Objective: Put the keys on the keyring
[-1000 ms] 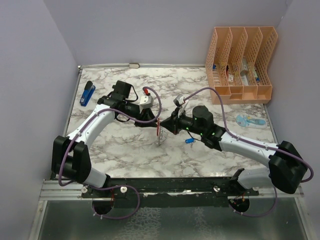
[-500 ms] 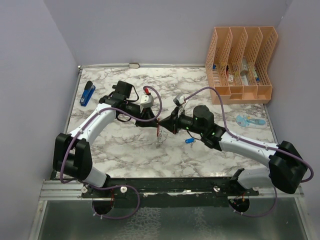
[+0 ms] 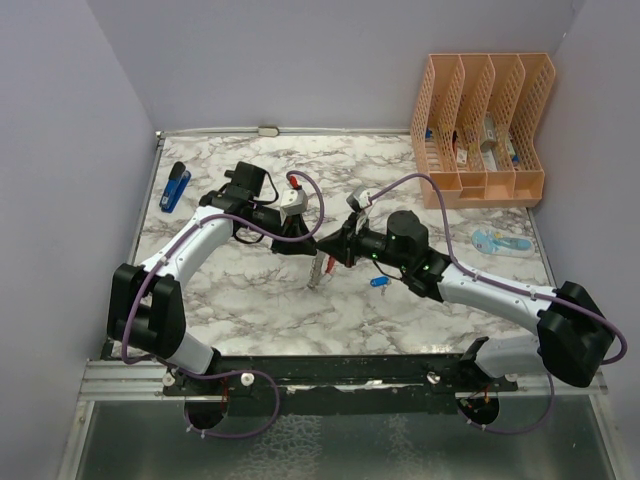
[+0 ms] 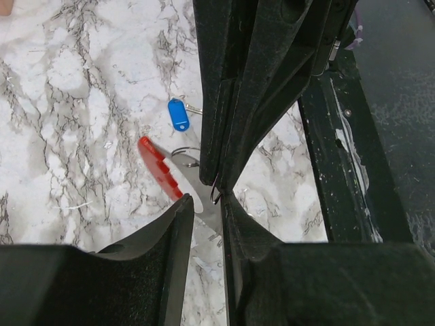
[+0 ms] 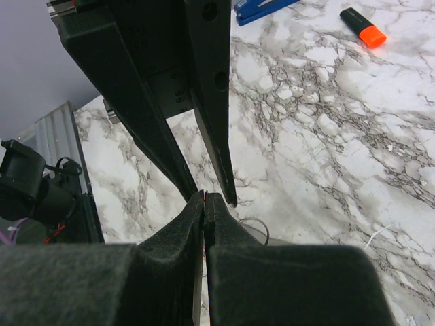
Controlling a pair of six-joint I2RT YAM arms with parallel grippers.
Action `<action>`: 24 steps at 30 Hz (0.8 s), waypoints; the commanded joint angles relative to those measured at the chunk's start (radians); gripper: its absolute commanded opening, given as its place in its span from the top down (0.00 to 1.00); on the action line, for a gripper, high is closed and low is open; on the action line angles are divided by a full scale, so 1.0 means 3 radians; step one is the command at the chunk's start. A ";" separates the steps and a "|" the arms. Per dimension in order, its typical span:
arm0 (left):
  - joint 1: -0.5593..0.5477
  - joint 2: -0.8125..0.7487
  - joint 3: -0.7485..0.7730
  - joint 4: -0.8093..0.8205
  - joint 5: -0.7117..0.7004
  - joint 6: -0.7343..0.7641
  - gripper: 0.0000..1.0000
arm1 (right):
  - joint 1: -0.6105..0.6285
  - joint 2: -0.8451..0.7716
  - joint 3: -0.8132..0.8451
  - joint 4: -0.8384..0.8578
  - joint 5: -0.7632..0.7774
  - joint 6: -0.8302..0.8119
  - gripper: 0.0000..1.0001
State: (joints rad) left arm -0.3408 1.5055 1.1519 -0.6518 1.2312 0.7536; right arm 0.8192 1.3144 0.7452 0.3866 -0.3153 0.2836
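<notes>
The keyring hangs well above the marble table between my two grippers; its red crescent and silvery side show in the left wrist view, and it shows below the fingertips in the top view. My right gripper is shut on the keyring's edge, with a thin red line between its pads; it also shows in the top view. My left gripper faces it tip to tip, its jaws a little apart and holding nothing. A blue-headed key lies on the table just right of the grippers.
A dark-blue stapler lies at the far left. An orange-and-black marker lies behind the grippers. An orange file organiser stands at the back right, with a light-blue object in front of it. The black front rail is close.
Both grippers have crept slightly together and towards the back. The hanging keyring has turned, so more of its silvery side shows from above.
</notes>
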 commanded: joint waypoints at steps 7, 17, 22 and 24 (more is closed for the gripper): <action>-0.0020 -0.0018 0.0098 -0.0001 0.0224 0.0008 0.76 | 0.0041 0.0057 0.0052 0.0265 -0.0069 0.0045 0.99; -0.0038 -0.0039 0.0096 -0.0012 0.0244 0.0007 0.78 | 0.0049 0.0102 0.0059 0.0300 -0.0091 0.0057 0.99; -0.0048 -0.0018 0.0109 -0.0015 0.0276 0.0003 0.79 | 0.0065 0.0130 0.0081 0.0303 -0.0099 0.0047 0.99; -0.0052 -0.0012 0.0119 -0.0014 0.0291 -0.0004 0.79 | 0.0071 0.0140 0.0069 0.0313 -0.0105 0.0049 0.99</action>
State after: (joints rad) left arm -0.3424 1.5055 1.1519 -0.6628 1.2453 0.7506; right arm 0.8204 1.3361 0.7452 0.4236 -0.3187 0.2916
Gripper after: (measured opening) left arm 0.216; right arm 0.018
